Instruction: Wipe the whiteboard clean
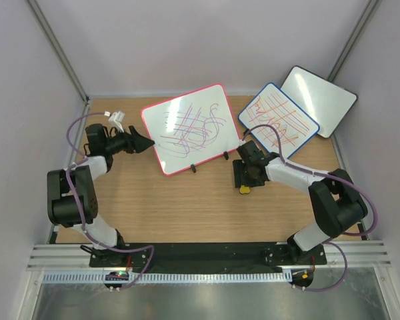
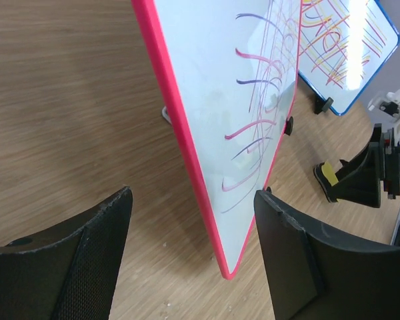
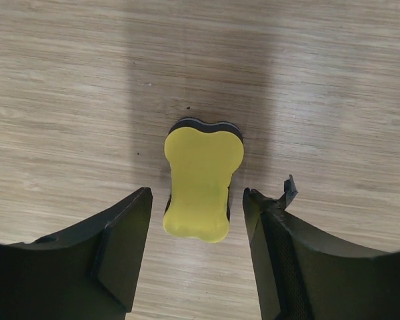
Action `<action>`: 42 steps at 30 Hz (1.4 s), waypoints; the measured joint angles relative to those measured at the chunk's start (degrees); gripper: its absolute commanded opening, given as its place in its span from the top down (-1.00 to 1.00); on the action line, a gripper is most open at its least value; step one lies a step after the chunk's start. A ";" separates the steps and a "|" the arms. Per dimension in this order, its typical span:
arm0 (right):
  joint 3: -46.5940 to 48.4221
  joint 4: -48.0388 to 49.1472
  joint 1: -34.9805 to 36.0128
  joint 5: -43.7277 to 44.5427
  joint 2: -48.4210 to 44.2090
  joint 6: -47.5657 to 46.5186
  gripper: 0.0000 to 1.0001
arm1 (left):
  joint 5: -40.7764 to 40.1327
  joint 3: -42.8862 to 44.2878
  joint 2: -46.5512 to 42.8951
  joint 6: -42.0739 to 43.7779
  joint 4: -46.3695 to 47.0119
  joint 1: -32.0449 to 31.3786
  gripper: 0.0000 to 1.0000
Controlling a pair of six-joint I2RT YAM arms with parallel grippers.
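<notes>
Whiteboard [image 1: 190, 128], red-pink frame: stands at the far middle of the table [image 1: 187, 213], propped on small black feet [image 1: 194, 167] and turned a little askew to the table's edges. Carries purple and pink scribbles across most of its face. Appears almost edge-on in the left wrist view, tilted, with a lower corner of the frame hanging just above the wood.

Left gripper [image 1: 147, 143]: reaches in from the table's left edge to the board's left side. Straddles the frame with fingers [image 2: 93, 253] spread, one on each side and a gap at both; pinches nothing.

Eraser [image 1: 245, 189], yellow on top over a dark base: lies flat on the wood just near of the board's right near corner, close to the table's middle.

Right gripper [image 1: 243, 179]: hangs directly over the eraser, pointing down. Holds its fingers [image 3: 120, 247] apart to either side of it, with a sliver of wood visible between each finger and the yellow body; no pinch.

Blue-framed white board [image 1: 278, 120], red lines on it: sits just right of the whiteboard, toward the far right corner.

Black-framed white board [image 1: 320, 100], blank: sits beyond it in that corner, edges meeting.
</notes>
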 measured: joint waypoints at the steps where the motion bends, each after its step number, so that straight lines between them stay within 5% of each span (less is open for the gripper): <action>1: 0.00 0.11 0.00 -0.20 0.70 0.00 -0.26 | 0.13 0.22 0.00 -0.20 0.50 -0.11 -0.48; 42: 2.67 -0.72 -0.79 1.84 2.86 -0.44 -0.07 | 0.31 2.73 4.61 -4.42 6.45 -1.81 -0.36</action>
